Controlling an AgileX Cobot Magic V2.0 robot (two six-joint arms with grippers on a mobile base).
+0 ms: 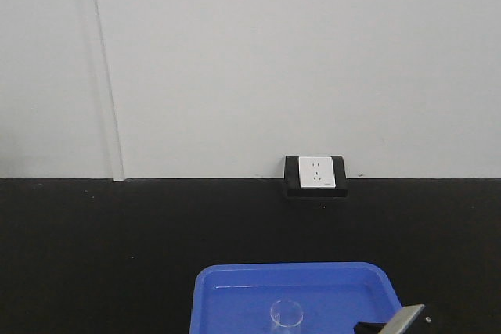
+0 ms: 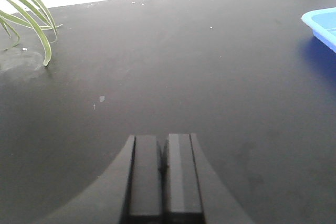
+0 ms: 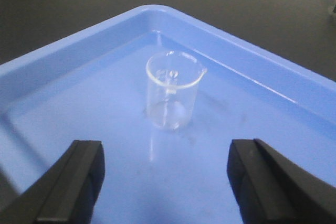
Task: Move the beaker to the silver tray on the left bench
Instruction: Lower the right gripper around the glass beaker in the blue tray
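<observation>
The small clear glass beaker (image 3: 173, 90) stands upright in the bright blue plastic tray (image 3: 273, 77); it also shows at the bottom of the front view (image 1: 286, 314). My right gripper (image 3: 165, 153) is open, its two black fingers wide apart, just short of the beaker and above the tray floor. Part of the right arm (image 1: 399, 322) shows at the front view's bottom edge. My left gripper (image 2: 163, 142) is shut and empty, low over the black bench top (image 2: 173, 66). The silver tray is out of view.
The blue tray (image 1: 293, 291) sits on a black bench top (image 1: 117, 248) against a white wall, with a wall socket block (image 1: 316, 174) behind it. Green plant leaves (image 2: 31, 19) hang at the far left in the left wrist view. The blue tray's corner (image 2: 323, 24) shows at right.
</observation>
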